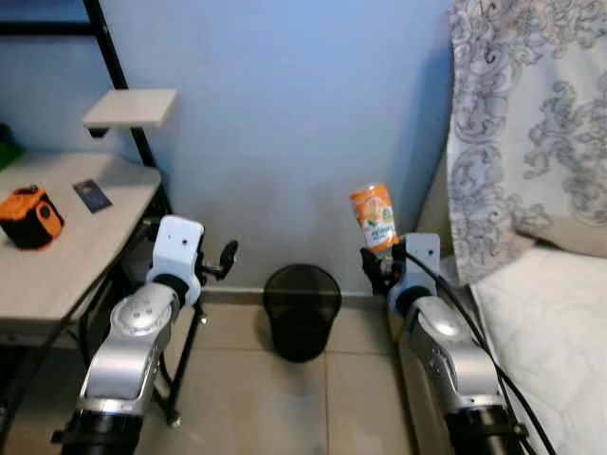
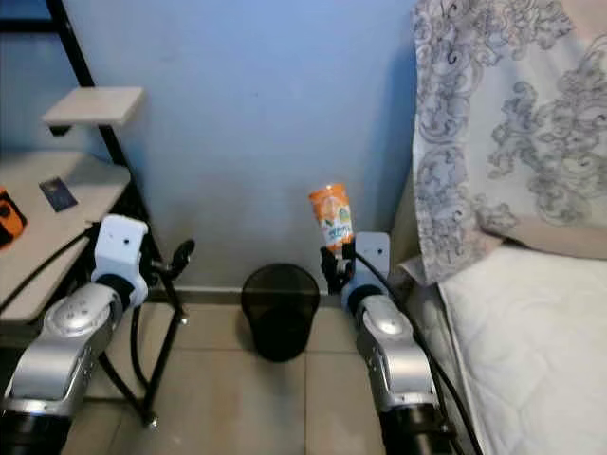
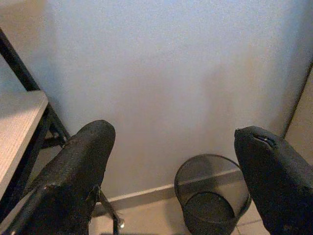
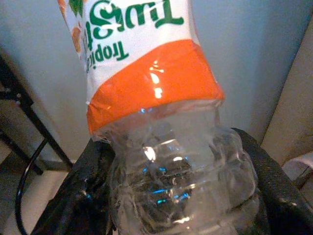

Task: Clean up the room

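My right gripper [image 1: 382, 258] is shut on the clear lower part of an empty plastic bottle [image 1: 374, 216] with an orange and white label, and holds it upside down well above bed height. The bottle [image 4: 161, 147] sits squeezed between the black fingers [image 4: 80, 205]. A black mesh waste bin [image 1: 302, 308] stands on the tiled floor against the blue wall, lower than the bottle and to its left. My left gripper [image 1: 220, 261] hovers open left of the bin, beside the desk frame. Its fingers [image 3: 83, 161] are spread wide, and the bin [image 3: 210, 200] shows between them, looking empty.
A light desk [image 1: 66, 256] on a black frame stands at the left, carrying an orange and black object [image 1: 28, 216] and a dark card [image 1: 92, 195]. A small shelf [image 1: 130, 107] sticks out above it. A bed [image 1: 555, 332] with a patterned cloth [image 1: 522, 133] is on the right.
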Available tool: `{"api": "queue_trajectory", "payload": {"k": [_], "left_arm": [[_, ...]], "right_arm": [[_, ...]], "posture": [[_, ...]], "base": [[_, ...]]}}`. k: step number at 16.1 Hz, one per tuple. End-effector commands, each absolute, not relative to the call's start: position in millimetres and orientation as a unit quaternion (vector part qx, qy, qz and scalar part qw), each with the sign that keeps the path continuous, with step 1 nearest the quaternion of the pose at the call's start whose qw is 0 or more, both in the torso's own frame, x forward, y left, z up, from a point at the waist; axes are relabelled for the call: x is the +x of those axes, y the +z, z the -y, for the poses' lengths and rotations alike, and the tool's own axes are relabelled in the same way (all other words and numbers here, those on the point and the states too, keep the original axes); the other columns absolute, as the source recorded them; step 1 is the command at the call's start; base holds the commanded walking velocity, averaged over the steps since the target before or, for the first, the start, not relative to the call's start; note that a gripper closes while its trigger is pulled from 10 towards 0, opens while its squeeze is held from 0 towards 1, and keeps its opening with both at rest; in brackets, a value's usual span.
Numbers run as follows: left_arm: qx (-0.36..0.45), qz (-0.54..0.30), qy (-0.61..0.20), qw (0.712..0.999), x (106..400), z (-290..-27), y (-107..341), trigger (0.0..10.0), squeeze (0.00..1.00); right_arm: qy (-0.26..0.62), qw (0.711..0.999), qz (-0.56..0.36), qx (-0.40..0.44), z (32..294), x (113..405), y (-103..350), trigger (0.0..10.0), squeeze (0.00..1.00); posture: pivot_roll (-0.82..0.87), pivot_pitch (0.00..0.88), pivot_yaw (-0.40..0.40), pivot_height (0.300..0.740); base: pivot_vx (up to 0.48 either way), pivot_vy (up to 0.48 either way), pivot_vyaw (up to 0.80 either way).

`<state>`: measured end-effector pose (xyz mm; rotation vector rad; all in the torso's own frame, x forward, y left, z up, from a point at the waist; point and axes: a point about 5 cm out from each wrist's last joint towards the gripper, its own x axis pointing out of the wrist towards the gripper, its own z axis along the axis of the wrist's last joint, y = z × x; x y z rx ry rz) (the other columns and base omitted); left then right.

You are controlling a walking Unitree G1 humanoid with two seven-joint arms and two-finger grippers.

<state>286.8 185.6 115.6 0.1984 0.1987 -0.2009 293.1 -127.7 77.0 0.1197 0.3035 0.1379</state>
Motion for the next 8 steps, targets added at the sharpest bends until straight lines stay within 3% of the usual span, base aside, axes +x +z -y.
{"api": "queue_trajectory", "payload": {"k": [1,8], "left_arm": [[0.098,-0.094,-0.111,0.984,288.2,-177.8,117.8,10.0,0.11],[0.094,-0.098,-0.11,0.985,288.5,-177.5,116.2,10.0,0.11]], "right_arm": [[0.054,0.986,-0.147,0.056,137.8,294.5,79.4,10.0,0.0],[0.051,0.986,-0.149,0.052,140.0,296.2,80.3,10.0,0.0]], "posture": [[-0.02,0.0,0.016,0.74],[-0.03,0.0,0.019,0.74]], "base": [[0.334,0.0,0.0],[0.336,0.0,0.0]]}}
